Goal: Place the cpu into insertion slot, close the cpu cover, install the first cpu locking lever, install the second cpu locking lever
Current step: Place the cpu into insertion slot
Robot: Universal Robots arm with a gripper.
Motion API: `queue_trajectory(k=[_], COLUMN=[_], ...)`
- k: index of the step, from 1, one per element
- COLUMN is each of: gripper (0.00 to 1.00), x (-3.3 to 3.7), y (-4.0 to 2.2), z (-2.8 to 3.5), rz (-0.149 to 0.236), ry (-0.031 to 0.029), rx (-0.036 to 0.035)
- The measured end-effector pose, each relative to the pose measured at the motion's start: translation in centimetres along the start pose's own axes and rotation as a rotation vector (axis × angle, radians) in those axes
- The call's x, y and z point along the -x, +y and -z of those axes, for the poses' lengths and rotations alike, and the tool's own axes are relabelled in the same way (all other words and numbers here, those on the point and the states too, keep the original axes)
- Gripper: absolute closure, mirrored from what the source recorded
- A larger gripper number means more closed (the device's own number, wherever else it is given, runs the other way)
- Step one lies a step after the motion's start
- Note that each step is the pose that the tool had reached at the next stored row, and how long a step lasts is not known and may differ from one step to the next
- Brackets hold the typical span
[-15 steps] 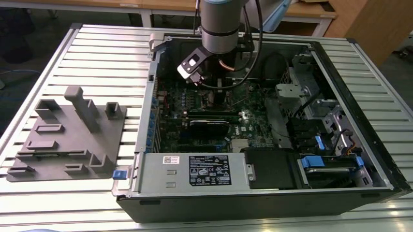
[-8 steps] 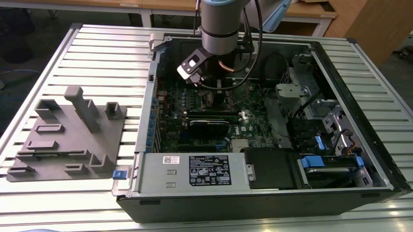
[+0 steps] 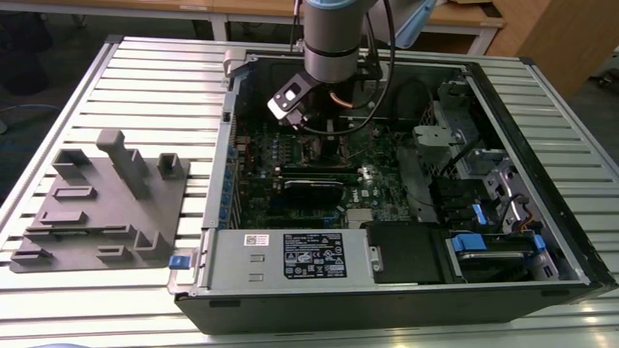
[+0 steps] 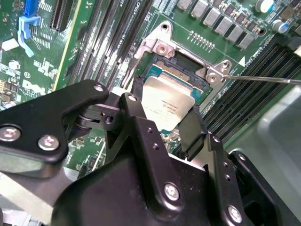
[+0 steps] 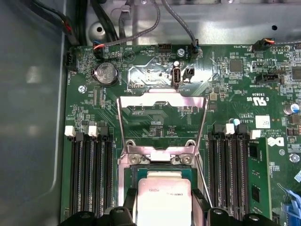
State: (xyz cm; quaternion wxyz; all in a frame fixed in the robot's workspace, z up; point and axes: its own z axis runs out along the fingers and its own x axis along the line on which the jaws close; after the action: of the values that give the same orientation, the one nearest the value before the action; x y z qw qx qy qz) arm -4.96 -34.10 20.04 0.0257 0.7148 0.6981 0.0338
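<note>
The gripper (image 4: 165,113) clasps the cpu (image 4: 167,96) by two opposite edges, over the insertion slot (image 4: 162,70) (in the exterior view, toward eleven o'clock of the computer case (image 3: 220,188) middle). The chip is likely light, stiff and fragile underneath, so edge holds suit it. The cpu cover (image 5: 162,100) stands flipped open.
</note>
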Motion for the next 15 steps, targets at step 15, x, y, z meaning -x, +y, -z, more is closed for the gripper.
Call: queue_trajectory(k=[15], gripper=[0.46], x=[-0.15], y=[-0.15], z=[-0.39], rz=[0.000], ry=[-0.0001], rx=[0.0001])
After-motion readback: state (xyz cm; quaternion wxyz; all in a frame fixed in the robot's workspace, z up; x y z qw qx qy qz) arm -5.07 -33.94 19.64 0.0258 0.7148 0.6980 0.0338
